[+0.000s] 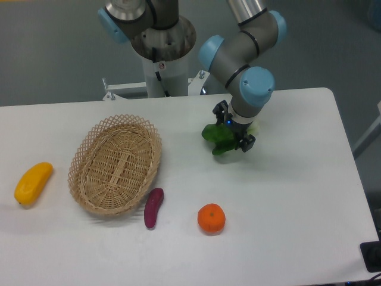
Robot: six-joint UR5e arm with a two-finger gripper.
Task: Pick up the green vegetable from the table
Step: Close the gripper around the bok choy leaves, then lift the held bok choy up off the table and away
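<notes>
The gripper is low over the green vegetable, its two fingers standing apart on either side of the stalk end, but I cannot tell if they press it. The vegetable lies on the table, nearer the far edge. Toward the near edge are an orange and an eggplant; a wicker basket is toward the left

The gripper straddles the bok choy on the white table, fingers either side of its stalk. Nearby lie a wicker basket, eggplant, orange and yellow fruit.
</notes>
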